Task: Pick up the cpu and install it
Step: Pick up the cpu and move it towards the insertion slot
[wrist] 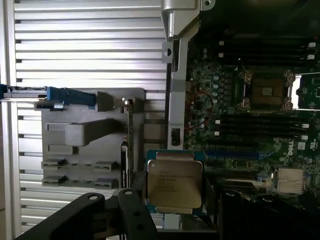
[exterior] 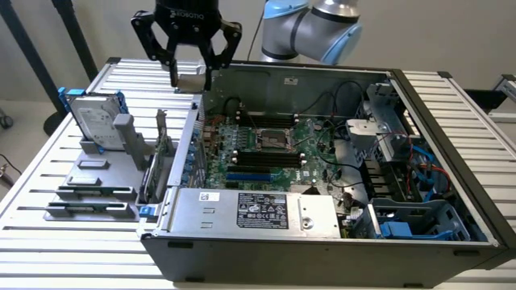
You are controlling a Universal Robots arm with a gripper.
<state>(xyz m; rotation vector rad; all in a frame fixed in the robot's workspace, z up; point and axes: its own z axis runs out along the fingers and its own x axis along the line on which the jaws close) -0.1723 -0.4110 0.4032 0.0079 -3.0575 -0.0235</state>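
Student: Position of the cpu [exterior: 191, 83] in this figure?

Tutor: Raised off the table [exterior: 40, 181] and held in the gripper [exterior: 192, 77]. It hangs above the far corner of the open computer case [exterior: 322, 254], near the table's far edge on the exterior view's left. In the wrist view its silver lid [wrist: 174, 184] faces the camera.

Student: State of the tool?

Tutor: The jaws stand fairly wide, closed on opposite edges of the chip and not on its flat faces.

Student: Handling properties?

Tutor: These are judged, not observed. The part looks light, stiff and flat. The metal lid looks smooth and probably slippery, so an edge grip leaves little margin against twisting. The underside contacts cannot be seen, but they are likely delicate. So is the empty socket [exterior: 272, 140] at the middle of the motherboard [exterior: 310, 136].

Student: Where to take hold?

Tutor: At two opposing side edges, as shown here. The force should be modest and the chip kept level — no pressure on lid or underside.
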